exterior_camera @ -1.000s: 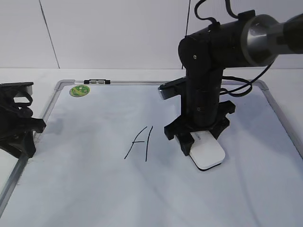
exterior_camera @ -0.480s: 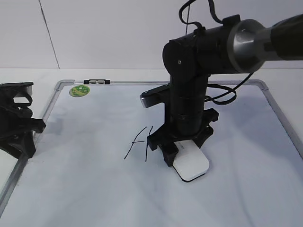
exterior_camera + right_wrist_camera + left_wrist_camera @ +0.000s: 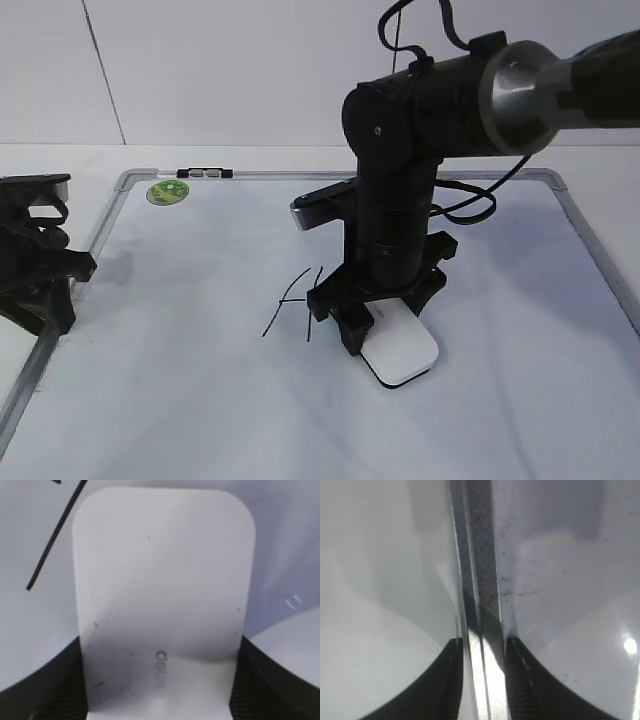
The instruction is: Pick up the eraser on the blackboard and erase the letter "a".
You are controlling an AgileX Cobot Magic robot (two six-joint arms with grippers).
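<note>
The white eraser [image 3: 402,350] lies flat on the blackboard [image 3: 200,400], and my right gripper [image 3: 385,335] is shut on its far end. In the right wrist view the eraser [image 3: 160,580] fills the space between the jaws [image 3: 159,680], its grey lettering facing up. It sits just right of a tall angular capital "A" [image 3: 290,300], one stroke of which shows in the right wrist view [image 3: 52,545]. No lowercase "a" is visible; the arm hides the board behind the eraser. My left gripper [image 3: 50,290] is at the board's left edge, its jaws [image 3: 482,650] slightly parted over the metal frame [image 3: 477,555].
A round green sticker [image 3: 167,191] and a small black-white clip [image 3: 205,173] sit at the board's top left. The right arm stands upright over the board's middle. A white wall rises behind the table.
My right gripper has slid the eraser left and toward the front across the board, from right of centre to beside the "A". The left gripper has not moved.
</note>
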